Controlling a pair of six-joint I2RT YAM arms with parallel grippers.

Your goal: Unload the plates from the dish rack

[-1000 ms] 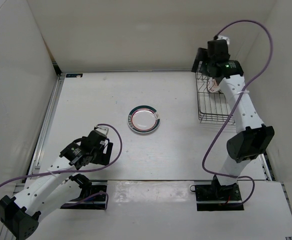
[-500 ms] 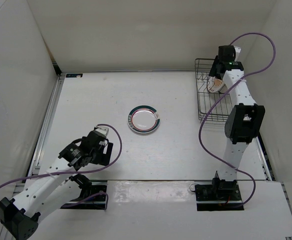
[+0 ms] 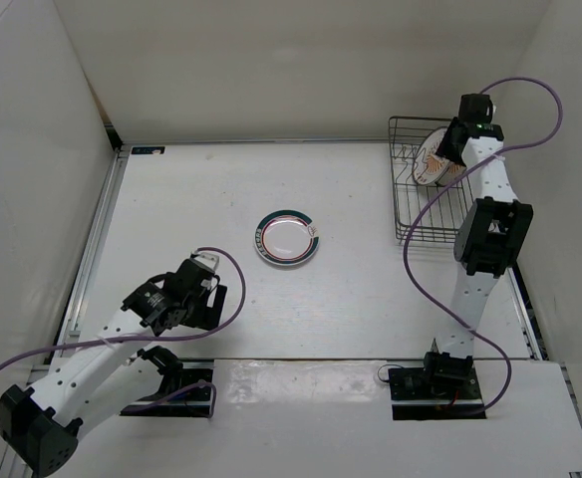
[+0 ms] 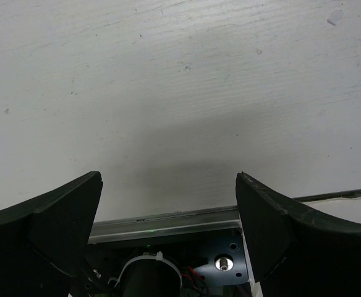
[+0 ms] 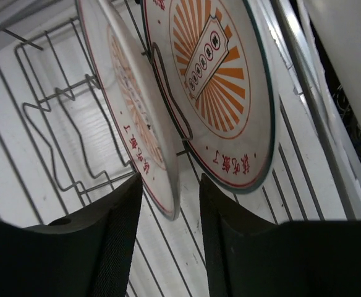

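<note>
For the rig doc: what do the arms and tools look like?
Left arm and right arm: white links, black joint housings. A purple cable loops along each. Green light near the right wrist. Left tool and right tool: black, two broad wedge-shaped fingers.

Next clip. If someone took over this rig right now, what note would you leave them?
Left gripper: open, empty, over bare table.
Right gripper: closing, fingers either side of the nearer sunburst plate rim, not clamped.
Done: ringed plate lies flat mid-table.
Left: nearer sunburst plate and farther sunburst plate both stand upright in the dish rack; close, lift out, then repeat.
</note>
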